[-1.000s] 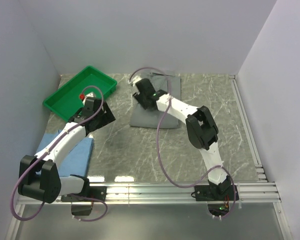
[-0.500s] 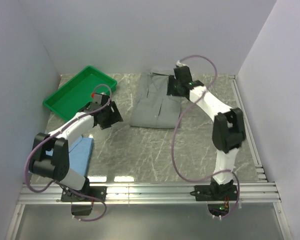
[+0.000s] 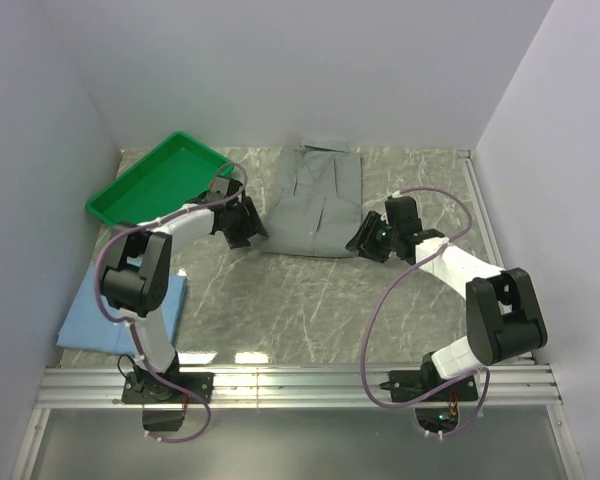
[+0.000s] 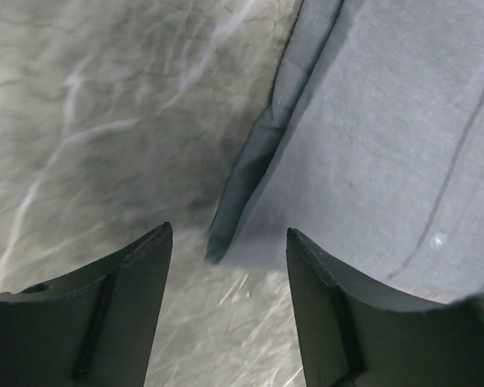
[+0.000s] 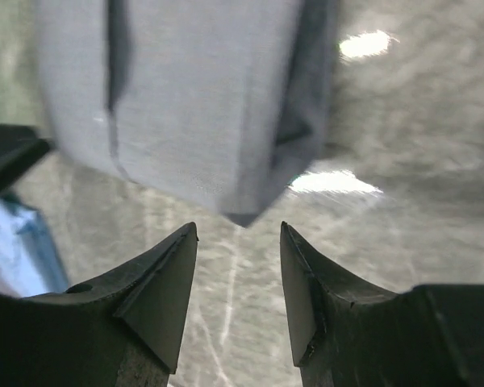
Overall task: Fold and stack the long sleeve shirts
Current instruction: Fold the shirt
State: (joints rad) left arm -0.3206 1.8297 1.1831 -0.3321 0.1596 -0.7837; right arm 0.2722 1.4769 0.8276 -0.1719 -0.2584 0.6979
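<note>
At the far left of the grey marbled counter (image 3: 280,300) a green plastic tray (image 3: 130,185) sits at an angle by the left wall. Nearer the front edge, also on the left, the light blue cloth shirt (image 3: 85,320) lies folded into a flat rectangle. In the overhead view the left arm's links cross over part of it. It is well apart from the other shirt.

The left arm reaches out across the counter to the right. Its pincer (image 3: 248,228) sits low, just beside the near left corner of the plain grey collared shirt (image 3: 315,205). In the left wrist view the two dark fingers (image 4: 129,306) stand fairly wide with nothing between them. The shirt's corner, a doubled edge of cloth, points into the gap just ahead of the tips. A seam line and one small pale button show on the cloth to the right.

The grey shirt lies flat in the far middle of the counter. Its collar is toward the back wall, its front seam runs down the centre, and its sides are turned in to make a tall rectangle.

To its right, the right arm bends back leftward. Its pincer (image 3: 365,240) is just beside the shirt's near right corner. The right wrist view shows its fingers (image 5: 157,290) moderately apart and empty, with the corner of grey cloth just beyond the tips and bare counter under them.
</note>
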